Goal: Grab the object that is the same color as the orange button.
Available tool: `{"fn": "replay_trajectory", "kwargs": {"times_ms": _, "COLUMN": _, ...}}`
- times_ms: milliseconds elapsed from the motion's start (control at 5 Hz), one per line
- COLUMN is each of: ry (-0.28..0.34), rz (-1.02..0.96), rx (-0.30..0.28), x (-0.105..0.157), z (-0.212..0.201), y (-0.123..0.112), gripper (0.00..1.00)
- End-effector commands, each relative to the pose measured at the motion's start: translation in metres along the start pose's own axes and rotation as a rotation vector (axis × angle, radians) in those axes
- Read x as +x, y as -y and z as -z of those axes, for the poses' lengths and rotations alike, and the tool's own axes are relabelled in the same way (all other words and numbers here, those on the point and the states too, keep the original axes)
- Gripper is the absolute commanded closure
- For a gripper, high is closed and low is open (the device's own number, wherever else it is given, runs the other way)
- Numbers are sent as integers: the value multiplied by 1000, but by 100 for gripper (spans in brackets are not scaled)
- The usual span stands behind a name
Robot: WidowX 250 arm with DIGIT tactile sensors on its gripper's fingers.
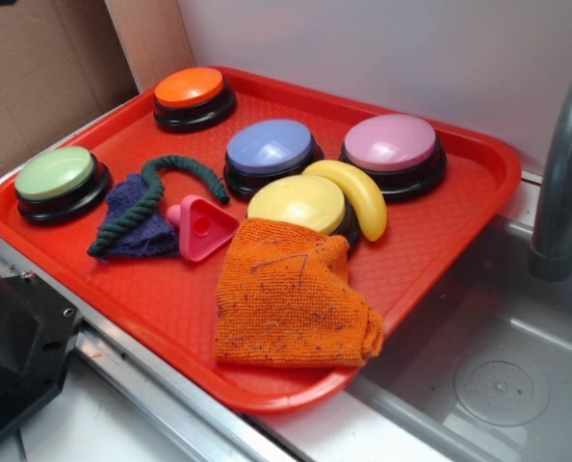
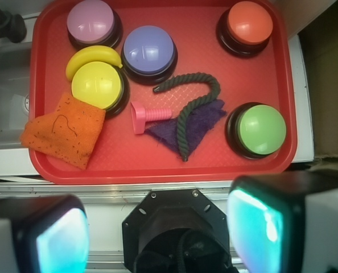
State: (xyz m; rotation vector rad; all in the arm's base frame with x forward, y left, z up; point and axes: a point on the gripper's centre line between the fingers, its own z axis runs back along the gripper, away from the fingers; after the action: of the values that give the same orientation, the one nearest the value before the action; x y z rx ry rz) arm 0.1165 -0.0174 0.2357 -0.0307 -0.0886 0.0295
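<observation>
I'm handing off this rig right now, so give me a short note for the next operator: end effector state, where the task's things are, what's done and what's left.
End effector: open, empty, held high over the near edge of the red tray, clear of everything.
Orange button: far left corner of the tray, untouched.
Orange cloth: crumpled at the tray's near right edge, one corner hanging over the rim, its far edge against the yellow button.
Done: nothing grasped yet.
Left: move over the cloth, descend, close on it, lift.

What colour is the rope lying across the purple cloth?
Dark green rope; the wrist view shows it best.
</observation>
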Motion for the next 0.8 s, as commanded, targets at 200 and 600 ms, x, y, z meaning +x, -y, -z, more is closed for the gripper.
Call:
{"fn": "replay_trajectory", "kwargs": {"times_ms": 200, "ry": 12, "rz": -4, "rx": -3, "x": 8, "z": 22, "y": 8, "gripper": 0}}
{"fn": "replay_trajectory", "kwargs": {"times_ms": 600, "ry": 94, "rz": -171, "rx": -62, "x": 19, "z": 79, "y": 41, "gripper": 0}}
